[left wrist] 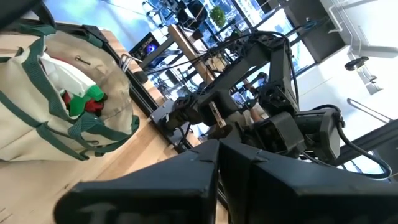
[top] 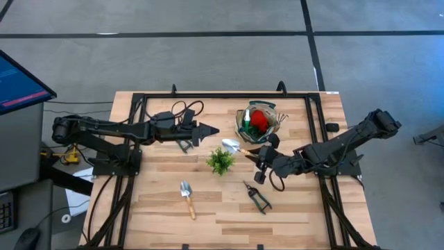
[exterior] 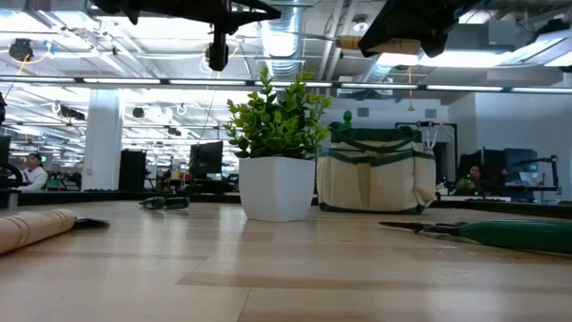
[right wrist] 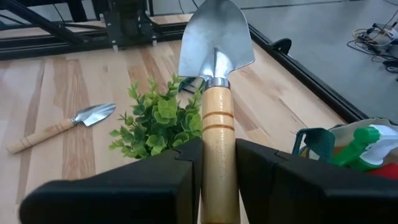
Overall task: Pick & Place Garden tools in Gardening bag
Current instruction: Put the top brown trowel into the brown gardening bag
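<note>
The gardening bag (top: 258, 123) stands at the table's far right, holding red gloves (top: 259, 119) and a green spray bottle (right wrist: 364, 138). My right gripper (top: 253, 153) hangs just near of the bag, shut on a wooden-handled trowel (right wrist: 216, 50) whose blade (top: 231, 146) points toward the table's left. My left gripper (top: 210, 130) hovers shut with nothing in it, left of the bag, in the air. A second trowel (top: 187, 198) and green-handled pruning shears (top: 257, 196) lie flat on the near part of the table. My right gripper pinches the trowel's wooden handle (right wrist: 219, 140) between its two fingers, a little behind the metal collar. The fingers lie along the handle, and the blade sticks out past the fingertips. The trowel is lifted clear of the table, above the plant.
A small leafy plant in a white pot (top: 220, 161) stands mid-table, directly under the held blade. A black frame (top: 139, 104) runs along the table's edges. A monitor (top: 21, 83) stands beyond the left edge. Bare wood lies at the table's near left.
</note>
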Controlling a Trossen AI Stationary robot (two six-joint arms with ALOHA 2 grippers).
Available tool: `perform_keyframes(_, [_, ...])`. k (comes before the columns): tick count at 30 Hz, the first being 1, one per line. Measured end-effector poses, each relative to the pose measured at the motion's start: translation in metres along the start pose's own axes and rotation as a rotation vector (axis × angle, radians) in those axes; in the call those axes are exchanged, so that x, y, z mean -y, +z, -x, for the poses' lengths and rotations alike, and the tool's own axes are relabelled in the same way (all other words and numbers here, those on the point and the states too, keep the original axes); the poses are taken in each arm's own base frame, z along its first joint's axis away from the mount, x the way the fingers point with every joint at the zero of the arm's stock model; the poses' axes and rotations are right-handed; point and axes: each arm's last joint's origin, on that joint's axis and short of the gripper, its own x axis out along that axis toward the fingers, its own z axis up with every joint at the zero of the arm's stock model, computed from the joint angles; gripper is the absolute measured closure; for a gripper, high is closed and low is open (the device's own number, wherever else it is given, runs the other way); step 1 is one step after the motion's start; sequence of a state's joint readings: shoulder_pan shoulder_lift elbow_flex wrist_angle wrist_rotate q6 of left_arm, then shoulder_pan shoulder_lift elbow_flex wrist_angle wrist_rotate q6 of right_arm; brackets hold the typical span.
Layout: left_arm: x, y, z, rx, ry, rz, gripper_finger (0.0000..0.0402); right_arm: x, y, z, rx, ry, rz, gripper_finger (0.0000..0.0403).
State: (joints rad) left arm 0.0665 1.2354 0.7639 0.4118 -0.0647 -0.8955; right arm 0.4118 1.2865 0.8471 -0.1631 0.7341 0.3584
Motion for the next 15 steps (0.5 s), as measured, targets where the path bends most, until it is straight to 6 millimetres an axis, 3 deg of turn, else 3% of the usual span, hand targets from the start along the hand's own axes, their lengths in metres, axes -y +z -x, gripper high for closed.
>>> perform_keyframes(7, [-0.0005, -0.0004, 0.0000, -0.011, -0.001, 0.003, 0.0389, 0.0005, 0.0004, -0.0003, 0.005, -0.009, 0.000, 0.0343])
perform_keyframes(15, [-0.0009, -0.0008, 0.0000, -0.016, 0.004, 0.084, 0.0300, 0.0007, 0.0009, -0.0002, 0.013, -0.021, 0.020, 0.0343])
